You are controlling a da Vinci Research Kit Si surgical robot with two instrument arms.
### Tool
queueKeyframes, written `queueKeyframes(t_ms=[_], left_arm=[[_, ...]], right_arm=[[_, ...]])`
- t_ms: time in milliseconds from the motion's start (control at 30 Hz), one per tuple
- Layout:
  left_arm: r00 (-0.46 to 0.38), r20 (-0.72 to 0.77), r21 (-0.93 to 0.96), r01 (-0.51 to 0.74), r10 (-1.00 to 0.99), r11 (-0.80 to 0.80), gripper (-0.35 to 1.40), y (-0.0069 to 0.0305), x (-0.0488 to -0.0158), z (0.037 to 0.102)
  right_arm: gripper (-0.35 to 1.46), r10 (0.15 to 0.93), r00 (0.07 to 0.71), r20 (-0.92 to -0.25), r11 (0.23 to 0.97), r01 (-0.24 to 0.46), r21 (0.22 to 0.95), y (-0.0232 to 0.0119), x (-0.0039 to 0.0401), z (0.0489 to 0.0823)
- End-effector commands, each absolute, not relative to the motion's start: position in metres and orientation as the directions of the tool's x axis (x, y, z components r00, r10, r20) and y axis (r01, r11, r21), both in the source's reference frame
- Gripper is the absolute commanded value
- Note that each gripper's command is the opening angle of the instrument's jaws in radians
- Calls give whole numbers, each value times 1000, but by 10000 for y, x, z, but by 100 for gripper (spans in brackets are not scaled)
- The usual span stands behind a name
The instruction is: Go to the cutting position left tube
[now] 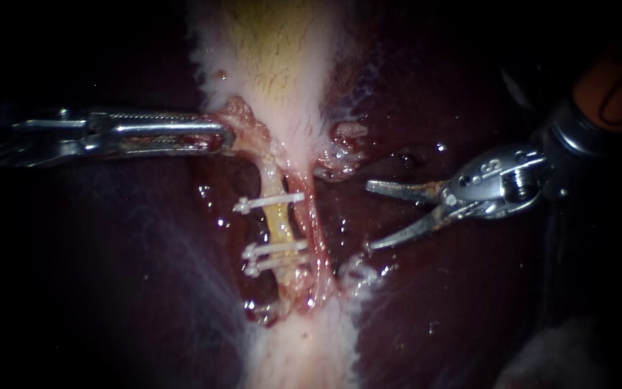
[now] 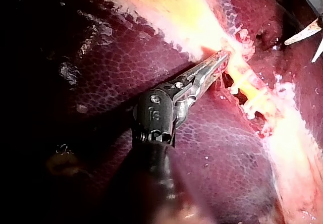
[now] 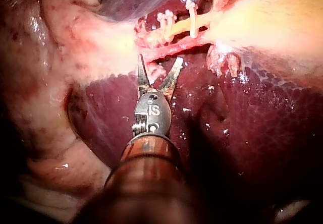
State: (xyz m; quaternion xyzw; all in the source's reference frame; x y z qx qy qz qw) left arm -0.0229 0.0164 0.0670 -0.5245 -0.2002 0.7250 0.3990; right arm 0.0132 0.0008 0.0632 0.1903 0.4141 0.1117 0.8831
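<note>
The left tube [image 1: 280, 223] is pale yellow and runs down from the gallbladder [image 1: 275, 50], with one white clip [image 1: 268, 202] high on it and two clips [image 1: 275, 255] lower down. A thinner reddish right tube [image 1: 316, 234] lies beside it. My right instrument [image 1: 369, 216] stands to the right of both tubes, its two blade-like jaws open and touching nothing. In the right wrist view its open jaws [image 3: 159, 62] stop just short of the reddish tube, with the clipped tube [image 3: 177, 28] beyond. My left instrument [image 1: 221, 135] is shut on tissue at the gallbladder's lower end [image 2: 218, 61].
Dark red liver [image 1: 109, 252] surrounds the tubes on both sides. Frayed white tissue [image 1: 358, 274] lies below the right instrument's lower jaw. A lumpy pink mass [image 3: 45, 82] sits beside the right instrument's shaft in the right wrist view.
</note>
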Motion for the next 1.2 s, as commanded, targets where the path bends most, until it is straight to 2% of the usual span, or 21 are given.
queueKeyframes(t_ms=[33, 400, 700, 867, 1000, 1200], left_arm=[[-132, -600, -710, -367, 789, -601, -35, 163, -226, 667], [-118, -589, -723, -365, 799, -587, -35, 170, -190, 611], [-117, -590, -722, -367, 799, -587, -35, 167, -190, 609], [-117, -590, -722, -367, 799, -587, -35, 166, -190, 608], [-117, -590, -722, -367, 799, -587, -35, 166, -190, 607], [-117, -590, -722, -367, 799, -587, -35, 166, -190, 607]], right_arm=[[145, 355, 632, -689, 903, -39, 429, 8, 133, 632], [145, 356, 632, -689, 899, -30, 438, 7, 136, 632], [145, 359, 627, -691, 884, 9, 467, -7, 178, 642], [145, 355, 627, -694, 863, 67, 501, -18, 208, 658], [145, 334, 626, -704, 865, 93, 493, -25, 226, 668], [145, 340, 628, -700, 860, 95, 502, -23, 237, 679]])
